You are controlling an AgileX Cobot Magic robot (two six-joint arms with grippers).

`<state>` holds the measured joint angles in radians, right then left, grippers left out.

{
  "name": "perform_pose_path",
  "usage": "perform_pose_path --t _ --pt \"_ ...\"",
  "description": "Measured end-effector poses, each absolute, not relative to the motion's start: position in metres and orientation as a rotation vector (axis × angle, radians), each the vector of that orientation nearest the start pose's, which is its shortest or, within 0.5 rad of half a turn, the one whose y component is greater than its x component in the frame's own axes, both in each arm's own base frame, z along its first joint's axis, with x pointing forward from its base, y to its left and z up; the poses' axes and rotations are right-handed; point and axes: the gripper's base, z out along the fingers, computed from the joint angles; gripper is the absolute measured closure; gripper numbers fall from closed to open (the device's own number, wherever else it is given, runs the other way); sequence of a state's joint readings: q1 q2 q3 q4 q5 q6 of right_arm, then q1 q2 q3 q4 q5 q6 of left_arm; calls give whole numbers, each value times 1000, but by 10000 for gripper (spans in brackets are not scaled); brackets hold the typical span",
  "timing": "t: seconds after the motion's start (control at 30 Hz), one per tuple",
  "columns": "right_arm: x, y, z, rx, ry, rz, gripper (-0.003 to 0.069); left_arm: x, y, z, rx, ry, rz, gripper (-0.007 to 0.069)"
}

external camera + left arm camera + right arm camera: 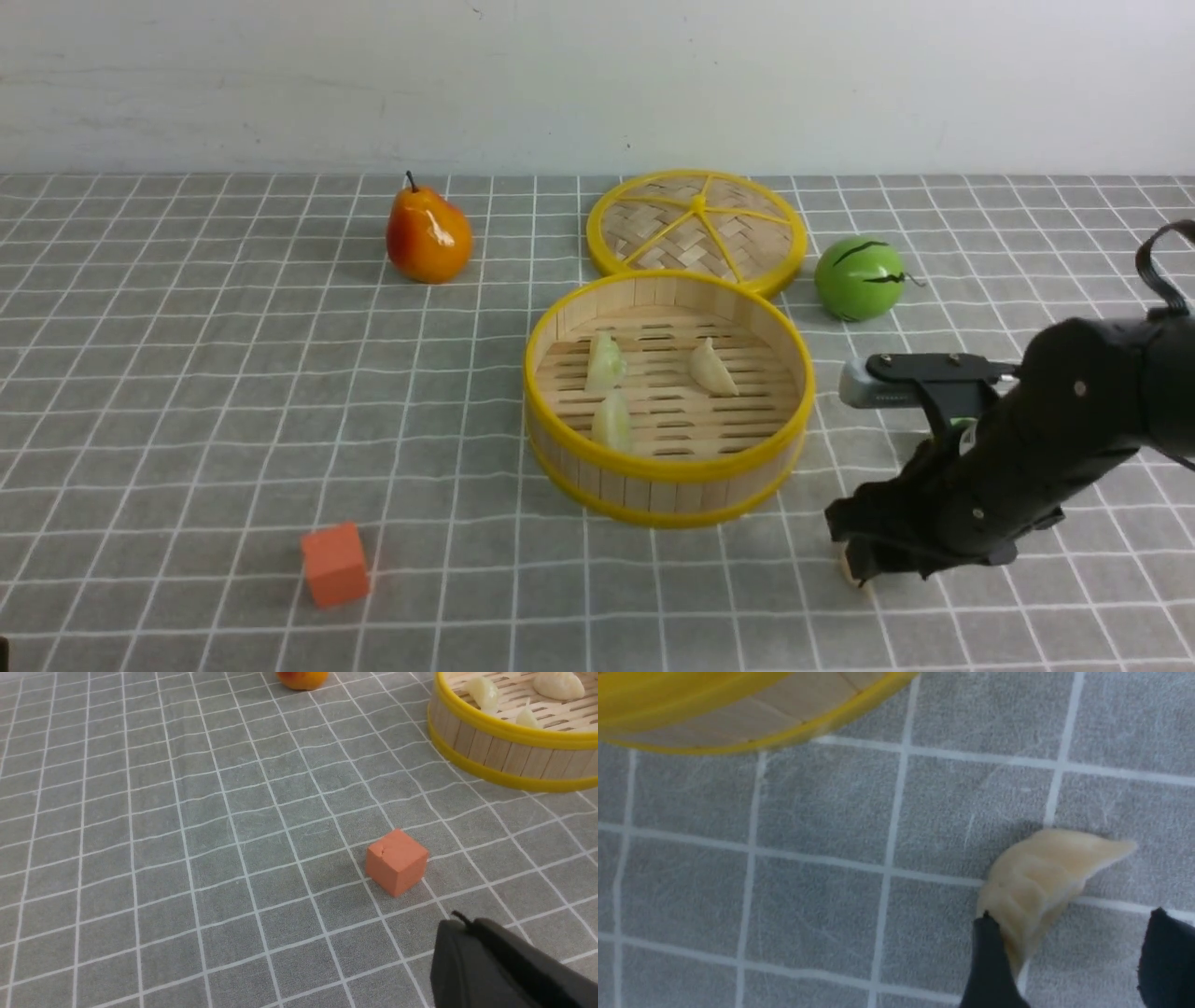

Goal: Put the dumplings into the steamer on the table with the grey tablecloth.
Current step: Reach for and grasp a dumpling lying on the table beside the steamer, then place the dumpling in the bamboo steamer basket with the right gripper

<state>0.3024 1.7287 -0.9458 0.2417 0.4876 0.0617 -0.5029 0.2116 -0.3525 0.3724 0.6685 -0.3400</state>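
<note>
The steamer stands uncovered on the grey tablecloth spread over the tabletop. Three of the dumplings lie on the steamer's slatted floor: a pale green dumpling left of its centre, a second green dumpling just beside that one and against the steamer's near wall, and a cream dumpling right of its centre. The fourth dumpling, also cream, lies on the cloth outside the steamer, near its base, to its right and nearer the robot.

The right end effector hangs low over this fourth dumpling and is released. Its two black fingers stand apart with the dumpling between them, one tip at the dumpling's edge and the other clear of it.

The left end effector is clenched on nothing. It hangs above the cloth well to the steamer's left, close to an orange cube.

Just behind the steamer lies the woven lid. A pear stands behind and left of the steamer, and a green striped ball behind and right of it.
</note>
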Motion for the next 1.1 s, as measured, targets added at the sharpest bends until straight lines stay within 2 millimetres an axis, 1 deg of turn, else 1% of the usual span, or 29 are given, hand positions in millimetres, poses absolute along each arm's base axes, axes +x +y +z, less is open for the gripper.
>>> perform_pose_path --t 0.17,0.27,0.37,0.43,0.5,0.6,0.63,0.7,0.77,0.8,0.87,0.9,0.93,1.0,1.07,1.1 --pt "310 107 159 -20 2751 321 322 56 -7 263 304 1945 -132 615" --pt "311 107 158 -17 2745 322 350 56 -7 263 304 1945 -132 613" --pt "311 107 157 -62 2741 312 414 56 -7 263 304 1945 -132 612" --pt "311 107 157 -113 2737 301 478 56 -7 263 304 1945 -132 610" --pt "311 107 158 -144 2733 296 485 56 -7 263 304 1945 -132 610" --pt "303 106 171 -235 2737 296 485 56 -7 263 304 1947 -131 608" --pt "303 106 171 -235 2741 297 485 56 -7 263 304 1947 -131 607" --pt "299 107 197 -251 2687 333 487 56 -7 263 304 1947 -131 605" --pt "301 110 219 -246 2633 380 487 56 -7 263 304 1945 -132 603" --pt "305 114 232 -246 2592 419 487 56 -7 263 304 1945 -132 603" --pt "311 122 250 -307 2515 459 487 56 -7 263 304 1945 -132 601" --pt "311 123 251 -302 2508 467 487 56 -7 263 304 1945 -132 601" --pt "318 135 258 -379 2442 489 487 56 -7 263 304 1945 -132 599" --pt "327 148 258 -453 2378 487 487 56 -7 263 304 1945 -132 596" --pt "338 160 249 -531 2327 461 489 56 -7 263 304 1944 -132 596" --pt "346 166 239 -563 2309 436 489 56 -7 263 304 1945 -132 594"
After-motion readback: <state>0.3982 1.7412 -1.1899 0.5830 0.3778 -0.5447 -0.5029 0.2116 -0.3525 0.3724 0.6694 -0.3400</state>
